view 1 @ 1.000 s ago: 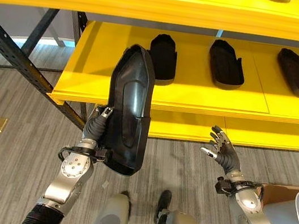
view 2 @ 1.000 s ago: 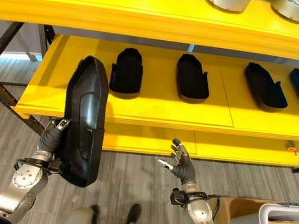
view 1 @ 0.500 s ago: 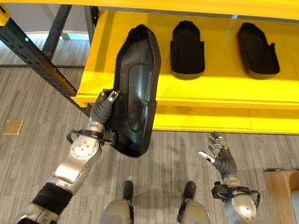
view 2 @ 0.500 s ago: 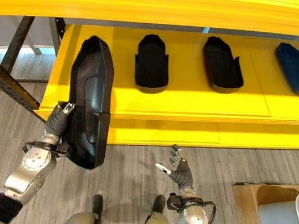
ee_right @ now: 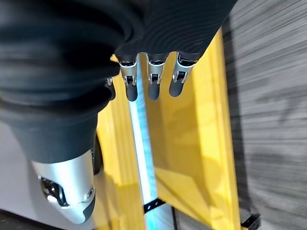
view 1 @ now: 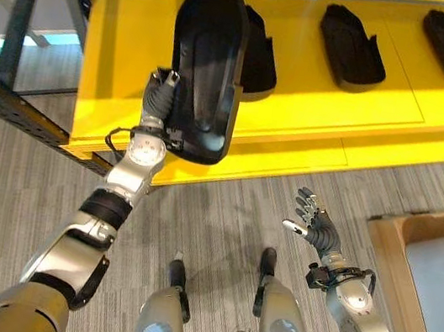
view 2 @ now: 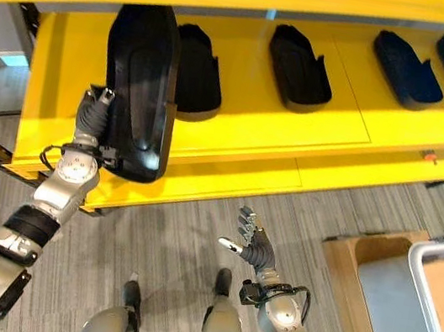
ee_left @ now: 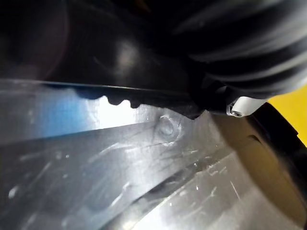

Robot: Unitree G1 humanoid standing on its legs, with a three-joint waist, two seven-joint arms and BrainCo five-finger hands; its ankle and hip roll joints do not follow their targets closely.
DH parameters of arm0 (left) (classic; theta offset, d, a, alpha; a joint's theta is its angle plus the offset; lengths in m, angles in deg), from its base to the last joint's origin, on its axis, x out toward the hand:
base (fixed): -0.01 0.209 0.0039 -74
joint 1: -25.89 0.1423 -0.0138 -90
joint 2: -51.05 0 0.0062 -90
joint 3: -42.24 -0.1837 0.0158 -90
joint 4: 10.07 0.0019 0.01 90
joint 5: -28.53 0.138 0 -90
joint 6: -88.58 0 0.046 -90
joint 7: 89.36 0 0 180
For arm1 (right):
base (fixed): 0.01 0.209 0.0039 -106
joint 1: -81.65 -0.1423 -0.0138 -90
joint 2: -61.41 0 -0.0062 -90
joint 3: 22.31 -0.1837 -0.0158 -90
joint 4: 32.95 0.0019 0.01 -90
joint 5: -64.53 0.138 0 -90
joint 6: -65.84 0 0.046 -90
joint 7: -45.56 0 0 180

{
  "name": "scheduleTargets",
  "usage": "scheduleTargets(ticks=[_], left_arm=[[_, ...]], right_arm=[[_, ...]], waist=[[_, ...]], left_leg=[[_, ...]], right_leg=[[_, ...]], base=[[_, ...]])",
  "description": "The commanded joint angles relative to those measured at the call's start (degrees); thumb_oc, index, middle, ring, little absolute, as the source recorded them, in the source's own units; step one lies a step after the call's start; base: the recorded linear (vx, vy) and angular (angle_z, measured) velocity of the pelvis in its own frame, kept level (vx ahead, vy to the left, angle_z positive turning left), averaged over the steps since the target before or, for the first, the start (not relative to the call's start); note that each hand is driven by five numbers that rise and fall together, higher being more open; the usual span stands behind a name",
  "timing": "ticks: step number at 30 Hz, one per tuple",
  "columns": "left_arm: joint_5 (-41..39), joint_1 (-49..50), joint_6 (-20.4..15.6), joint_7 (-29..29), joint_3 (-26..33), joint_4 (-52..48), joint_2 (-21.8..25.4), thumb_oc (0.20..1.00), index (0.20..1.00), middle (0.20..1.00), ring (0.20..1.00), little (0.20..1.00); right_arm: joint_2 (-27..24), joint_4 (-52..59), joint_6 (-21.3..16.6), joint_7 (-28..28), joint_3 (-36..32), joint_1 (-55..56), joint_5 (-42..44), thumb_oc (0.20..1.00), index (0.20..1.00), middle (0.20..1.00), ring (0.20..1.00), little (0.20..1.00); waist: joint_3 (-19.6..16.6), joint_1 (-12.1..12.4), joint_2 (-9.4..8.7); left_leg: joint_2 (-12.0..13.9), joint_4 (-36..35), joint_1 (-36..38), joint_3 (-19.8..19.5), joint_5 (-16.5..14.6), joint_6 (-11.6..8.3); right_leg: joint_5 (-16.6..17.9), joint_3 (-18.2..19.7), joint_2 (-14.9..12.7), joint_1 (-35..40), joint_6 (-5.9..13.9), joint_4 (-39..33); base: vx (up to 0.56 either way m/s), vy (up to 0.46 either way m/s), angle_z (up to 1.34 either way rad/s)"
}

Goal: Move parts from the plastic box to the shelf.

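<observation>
Black part [view 1: 206, 70]: glossy moulded plastic, long and tapered, I see it upright over the shelf's front, overlapping a matte part behind
Left hand [view 1: 159, 96]: grips its lower edge; fingers hidden, so I cannot tell their curl
Right hand [view 1: 312, 226]: fingers spread, empty, above ribbed grey floor
Shelf [view 1: 317, 105]: smooth yellow; similar dark parts in a row
</observation>
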Motion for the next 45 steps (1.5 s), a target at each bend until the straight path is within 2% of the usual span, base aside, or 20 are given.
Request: scheduleTargets(ticks=[1,6,8,14,23,26,27,35,41,45], left_arm=[[-4.33,-5.89,-2.83,-2.31,0.75,1.41,5.21,0.200,0.200,0.200,0.200,0.200],[-6.75,-12.38,-2.35,-1.98,-1.15,8.08,8.95,0.200,0.200,0.200,0.200,0.200],[-8.42,-16.73,-1.97,-1.58,-2.72,12.78,11.96,0.200,0.200,0.200,0.200,0.200],[-12.92,-25.53,-0.65,0.74,-5.96,24.78,16.08,0.200,0.200,0.200,0.200,0.200],[-10.57,-33.37,2.45,3.91,-11.08,34.25,20.78,0.200,0.200,0.200,0.200,0.200],[-11.58,-33.85,2.68,4.06,-10.85,35.08,20.99,0.200,0.200,0.200,0.200,0.200],[-10.95,-34.52,3.07,4.65,-11.68,35.44,21.32,0.200,0.200,0.200,0.200,0.200],[-6.93,-37.38,4.41,5.62,-14.74,37.25,22.87,0.200,0.200,0.200,0.200,0.200],[-9.31,-37.29,3.76,5.54,-13.79,37.12,22.69,0.200,0.200,0.200,0.200,0.200],[-15.86,-35.80,2.70,5.34,-10.22,36.25,21.75,0.200,0.200,0.200,0.200,0.200]], right_arm=[[-1.36,3.93,-2.10,-0.54,-0.27,0.89,1.42,1.000,1.000,1.000,1.000,1.000],[-1.48,3.48,-2.04,-0.73,0.16,0.61,1.95,1.000,1.000,1.000,1.000,1.000],[-1.73,3.11,-2.17,-0.87,0.47,0.52,2.29,1.000,1.000,1.000,1.000,1.000],[-1.87,2.28,-2.60,-0.86,0.81,0.31,4.09,1.000,1.000,1.000,1.000,1.000],[-1.63,1.69,-3.12,-1.85,1.32,-0.05,6.05,1.000,1.000,1.000,1.000,1.000],[-1.48,1.59,-2.94,-2.07,1.52,0.25,6.28,1.000,1.000,1.000,1.000,1.000],[-1.54,1.51,-2.87,-2.19,1.66,0.39,6.44,1.000,1.000,1.000,1.000,1.000],[-1.40,1.57,-2.93,-3.06,1.43,0.49,6.81,1.000,1.000,1.000,1.000,1.000],[-1.00,1.27,-2.77,-3.20,1.69,0.50,6.80,1.000,1.000,1.000,1.000,1.000],[-1.24,1.51,-2.48,-3.28,1.35,1.30,6.28,1.000,1.000,1.000,1.000,1.000]], waist=[[-1.54,1.70,0.53],[-0.36,1.52,0.47],[0.38,1.58,0.39],[1.61,1.77,-0.05],[1.96,1.82,-0.93],[1.92,1.81,-1.05],[1.77,1.82,-0.92],[1.59,1.71,-1.03],[1.39,1.65,-1.04],[1.04,1.48,-1.21]], left_leg=[[4.55,6.03,-5.16,-2.40,0.97,-2.75],[5.01,7.96,-7.45,-3.14,0.67,-2.90],[5.22,9.61,-9.18,-3.69,0.26,-2.91],[5.46,12.11,-12.62,-4.67,-0.53,-2.76],[4.94,14.66,-17.47,-5.52,-1.43,-1.81],[4.91,15.13,-18.38,-5.76,-1.59,-1.70],[5.16,15.61,-18.21,-6.00,-3.12,-2.13],[4.75,17.15,-21.01,-5.96,-3.98,-1.64],[4.32,18.32,-22.64,-5.74,-4.75,-1.25],[4.11,18.70,-23.43,-5.31,-5.39,-1.03]], right_leg=[[-4.93,0.93,-5.18,1.28,4.47,7.64],[-5.69,1.08,-5.19,-1.06,4.44,10.16],[-6.17,1.20,-5.25,-2.74,4.45,11.97],[-6.33,0.81,-5.08,-5.05,4.75,13.19],[-4.93,0.05,-5.32,-6.54,5.28,11.50],[-4.67,0.10,-5.31,-7.00,5.26,11.19],[-5.63,0.02,-5.15,-6.63,5.64,11.30],[-4.43,-0.23,-5.31,-7.24,5.85,9.39],[-3.71,-0.14,-5.60,-7.54,6.06,8.16],[-3.32,0.09,-5.80,-7.92,6.05,7.37]], base=[[-0.06,-0.011,-0.06],[-0.06,-0.015,0.03],[-0.05,-0.012,0.06],[-0.02,-0.008,0.09],[0.01,0.015,0.04],[0.04,0.024,0.06],[0.09,0.009,0.05],[0.03,0.040,0.00],[0.03,0.047,0.00],[0.04,0.059,-0.02]])
